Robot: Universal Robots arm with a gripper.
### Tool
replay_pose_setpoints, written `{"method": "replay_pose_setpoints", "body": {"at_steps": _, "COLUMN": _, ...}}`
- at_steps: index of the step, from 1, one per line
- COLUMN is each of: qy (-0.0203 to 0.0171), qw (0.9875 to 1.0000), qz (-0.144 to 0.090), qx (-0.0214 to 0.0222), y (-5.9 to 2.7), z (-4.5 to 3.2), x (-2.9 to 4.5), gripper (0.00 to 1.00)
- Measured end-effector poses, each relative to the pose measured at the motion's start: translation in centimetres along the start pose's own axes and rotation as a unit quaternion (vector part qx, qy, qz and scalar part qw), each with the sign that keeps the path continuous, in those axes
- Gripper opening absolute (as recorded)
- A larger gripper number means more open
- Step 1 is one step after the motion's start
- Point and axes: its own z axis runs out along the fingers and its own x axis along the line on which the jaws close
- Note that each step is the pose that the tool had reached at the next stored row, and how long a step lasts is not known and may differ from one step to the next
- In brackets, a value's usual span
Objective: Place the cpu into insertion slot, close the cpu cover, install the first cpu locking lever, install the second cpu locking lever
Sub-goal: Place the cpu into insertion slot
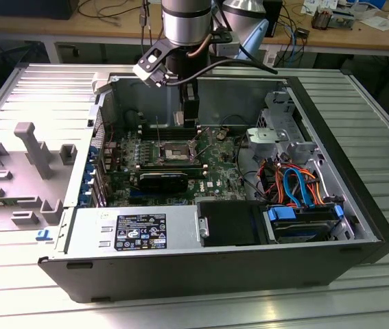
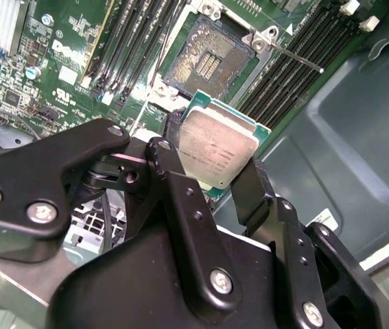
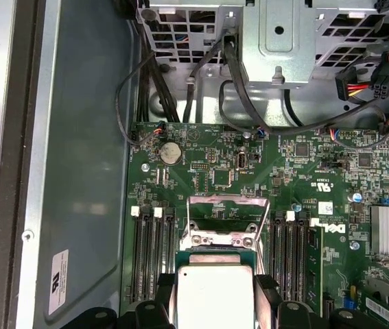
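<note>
End effector [image 2: 215,163] gripping one cpu [image 2: 216,144] over the open insertion slot [image 2: 210,58]
In the exterior view the arm [image 1: 186,20] is pointing straight down into the open computer case [image 1: 249,267]. In the second wrist view two fingers [image 2: 245,192] are pinching the square cpu's opposite edges, its silvery top facing the camera. In the first wrist view the cpu cover [image 3: 227,200] is standing raised.

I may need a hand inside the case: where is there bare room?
Bare: the grey case panel beside the memory slots, and the ribbed table outside. Crowded: the cabled drive cage and around the end effector holding the cpu.
</note>
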Motion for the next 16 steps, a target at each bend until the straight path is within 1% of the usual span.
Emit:
{"method": "replay_pose_setpoints", "body": {"at_steps": 5, "qy": 0.0002, "qw": 1.0000, "qz": 0.000, "qx": -0.0002, "y": 0.00, "z": 0.07, "x": 0.00, "gripper": 0.54}}
{"method": "replay_pose_setpoints", "body": {"at_steps": 16, "qy": 0.0000, "qw": 1.0000, "qz": 0.000, "qx": -0.0001, "y": -0.03, "z": 0.54, "x": -0.01, "gripper": 0.54}}
